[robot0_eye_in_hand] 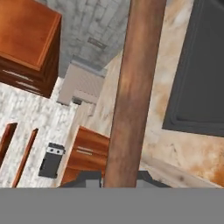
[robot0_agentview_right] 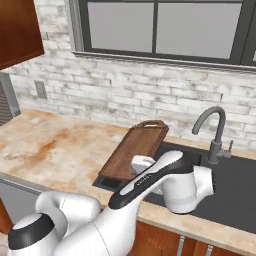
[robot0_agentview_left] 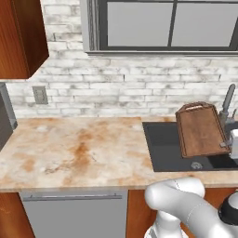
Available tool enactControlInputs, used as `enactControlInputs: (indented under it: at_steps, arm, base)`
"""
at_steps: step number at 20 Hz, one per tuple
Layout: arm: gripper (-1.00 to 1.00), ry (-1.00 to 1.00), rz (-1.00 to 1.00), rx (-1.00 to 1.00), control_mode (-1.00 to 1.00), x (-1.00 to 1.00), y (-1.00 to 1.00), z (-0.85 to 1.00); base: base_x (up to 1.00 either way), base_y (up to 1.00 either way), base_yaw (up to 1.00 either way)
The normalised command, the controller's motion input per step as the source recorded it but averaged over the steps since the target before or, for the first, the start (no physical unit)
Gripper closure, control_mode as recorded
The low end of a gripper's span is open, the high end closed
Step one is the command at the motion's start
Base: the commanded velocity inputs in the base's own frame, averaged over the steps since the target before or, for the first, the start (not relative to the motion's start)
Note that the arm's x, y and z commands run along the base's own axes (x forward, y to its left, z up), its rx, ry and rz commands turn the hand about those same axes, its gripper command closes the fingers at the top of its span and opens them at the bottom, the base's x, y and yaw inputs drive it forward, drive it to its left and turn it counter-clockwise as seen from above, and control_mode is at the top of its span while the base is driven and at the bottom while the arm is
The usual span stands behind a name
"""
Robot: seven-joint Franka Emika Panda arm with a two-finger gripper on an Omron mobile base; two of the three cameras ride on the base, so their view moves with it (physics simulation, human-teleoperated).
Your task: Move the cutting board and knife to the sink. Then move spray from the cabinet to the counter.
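Cutting board (robot0_agentview_left: 201, 131), dark-brown wood, darker rim, handle loop, tilted over sink (robot0_agentview_left: 163, 148)

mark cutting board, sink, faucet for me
cutting board (robot0_agentview_left: 200, 130): left base view, middle of its top face.
sink (robot0_agentview_left: 160, 139): left base view, bare basin floor left of the board.
faucet (robot0_agentview_right: 216, 131): right base view, upright stem below the curved neck.

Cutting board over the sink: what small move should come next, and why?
Probably lower it a little and open the gripper. The cutting board is tilted over the sink, its edge between the fingers in the hand view, so it seems ready to be set down.
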Motion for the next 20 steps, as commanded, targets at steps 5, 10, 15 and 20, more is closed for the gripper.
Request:
enactControlInputs:
  at_steps: [5,10,15,20]
  arm:
    - [1.0,0.29,0.0,-0.14,-1.0,0.28,-0.18,-0.37]
    - [1.0,0.33,0.0,0.04,-1.0,0.31,-0.07,-0.09]
    - [1.0,0.03,0.0,0.13,-1.0,0.22,-0.07,0.0]
    - [1.0,-0.06,0.0,0.09,-1.0,0.24,-0.05,-0.07]
  base:
    - [0.0,0.0,0.0]
    - [0.0,0.0,0.0]
    - [0.0,0.0,0.0]
    - [0.0,0.0,0.0]
